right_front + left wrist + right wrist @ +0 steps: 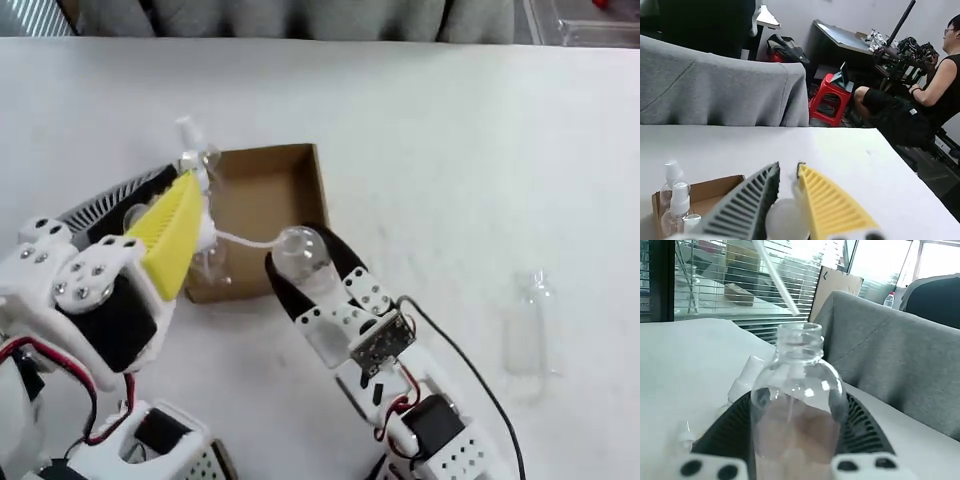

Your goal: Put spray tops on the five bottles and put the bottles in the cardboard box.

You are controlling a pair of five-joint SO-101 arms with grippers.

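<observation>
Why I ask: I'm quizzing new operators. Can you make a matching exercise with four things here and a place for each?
Things
1. open bottle
2. spray top
3. spare bottle
4. capped bottles

Places
A. alone on the table
B. in the cardboard box
C. in the right gripper
D. in the left gripper

Pairs: 1-C, 2-D, 3-A, 4-B
</observation>
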